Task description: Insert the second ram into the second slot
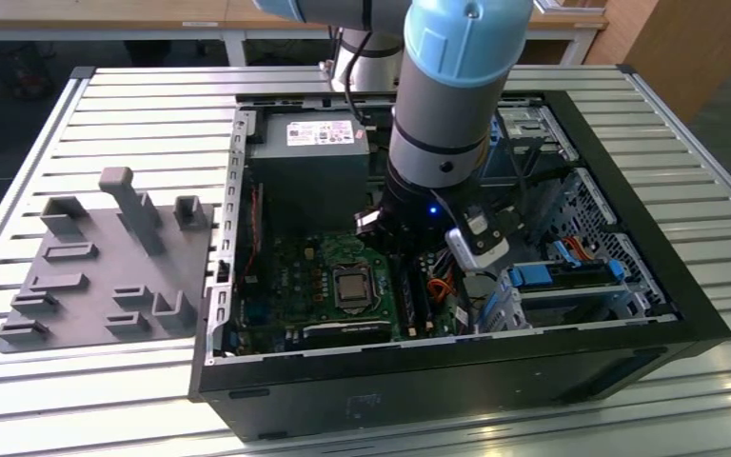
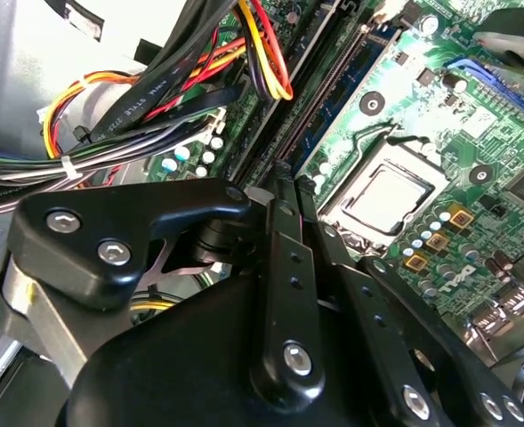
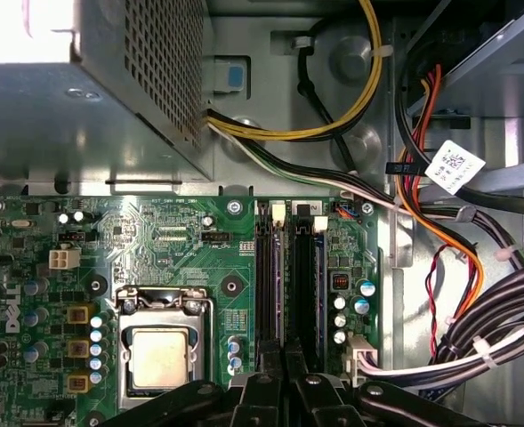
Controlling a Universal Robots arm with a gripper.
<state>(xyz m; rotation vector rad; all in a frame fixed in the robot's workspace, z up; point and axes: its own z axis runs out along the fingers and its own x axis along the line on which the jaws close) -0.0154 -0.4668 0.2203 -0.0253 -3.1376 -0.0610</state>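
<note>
Since it's edge-on to the camera, the second ram (image 3: 281, 276), a thin blue circuit-board stick, reads as just a narrow strip in the first wrist view. It's standing in the long black memory slots right beside the square silver CPU socket (image 3: 159, 356), on the side facing the cable bundle. The black metal claw (image 3: 284, 360) sits directly over the stick's middle, lined up with it. Honestly can't tell whether it's clamped on the stick or just resting there. The second wrist view has the claw (image 2: 293, 191) pointing along those same slots, with the socket (image 2: 390, 191) just off to one side.

Around the socket is the green motherboard (image 3: 181, 258). Past it sits the grey perforated power supply box (image 3: 84, 89), and beyond the slots from the socket hangs a bundle of black, yellow and orange cables (image 3: 502, 311). In the exterior view, the grey-and-light-blue robot arm (image 1: 448, 124) reaches down into the open black computer case (image 1: 467, 381) on the slatted metal tabletop (image 1: 111, 105).
</note>
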